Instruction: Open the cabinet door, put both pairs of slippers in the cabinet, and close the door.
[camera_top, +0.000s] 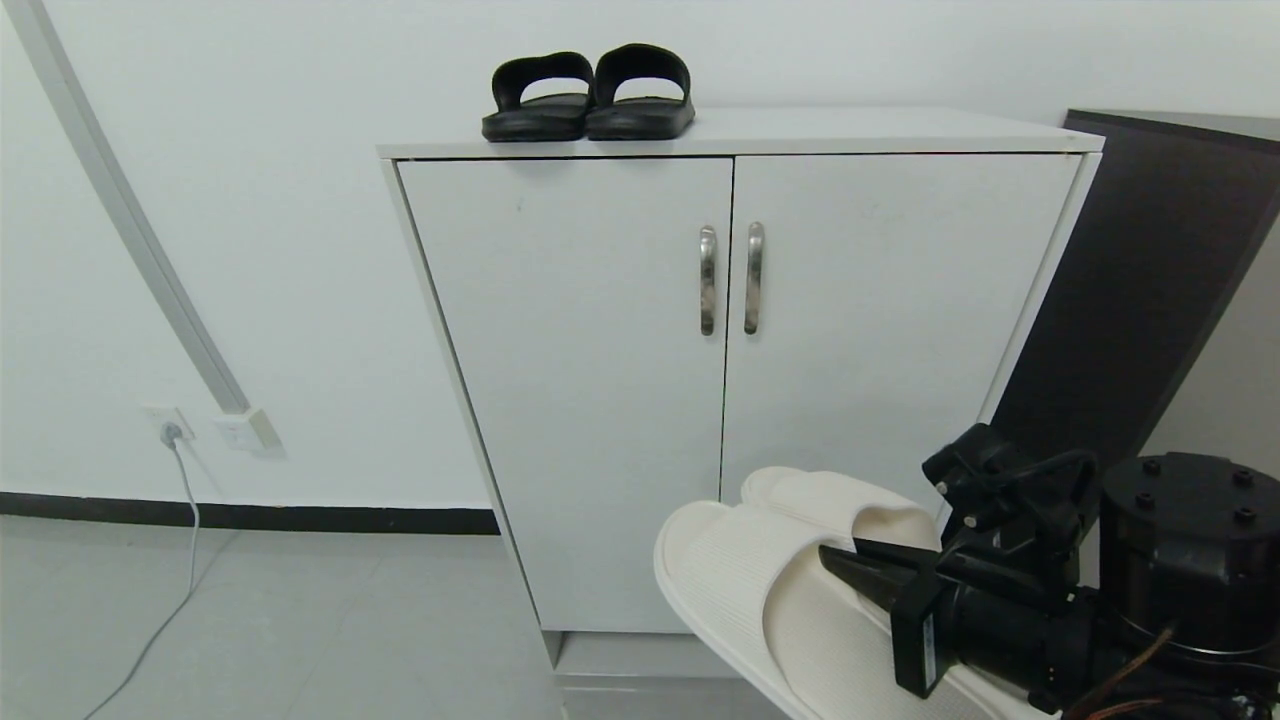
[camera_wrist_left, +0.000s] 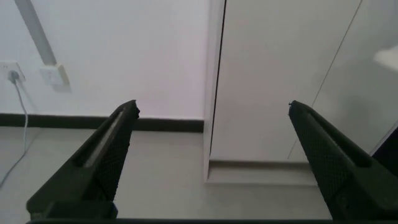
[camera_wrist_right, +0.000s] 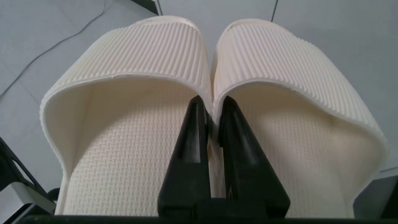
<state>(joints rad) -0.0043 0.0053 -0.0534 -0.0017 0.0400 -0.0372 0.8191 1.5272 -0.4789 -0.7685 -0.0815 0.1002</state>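
Observation:
The white cabinet (camera_top: 640, 400) stands against the wall with both doors closed and two metal handles (camera_top: 730, 279) side by side at the middle. A pair of black slippers (camera_top: 588, 95) sits on its top at the left. My right gripper (camera_top: 850, 575) is low at the front right, shut on the inner edges of a pair of white slippers (camera_top: 760, 580); its fingers (camera_wrist_right: 199, 137) pinch the two slippers (camera_wrist_right: 143, 124) together. My left gripper (camera_wrist_left: 211, 112) is open and empty, low down, facing the cabinet's bottom left corner (camera_wrist_left: 214, 155).
A dark piece of furniture (camera_top: 1150, 280) stands right of the cabinet. On the wall to the left are a slanting cable duct (camera_top: 130, 220), a socket (camera_top: 168, 425) and a cable (camera_top: 170, 600) trailing onto the grey floor.

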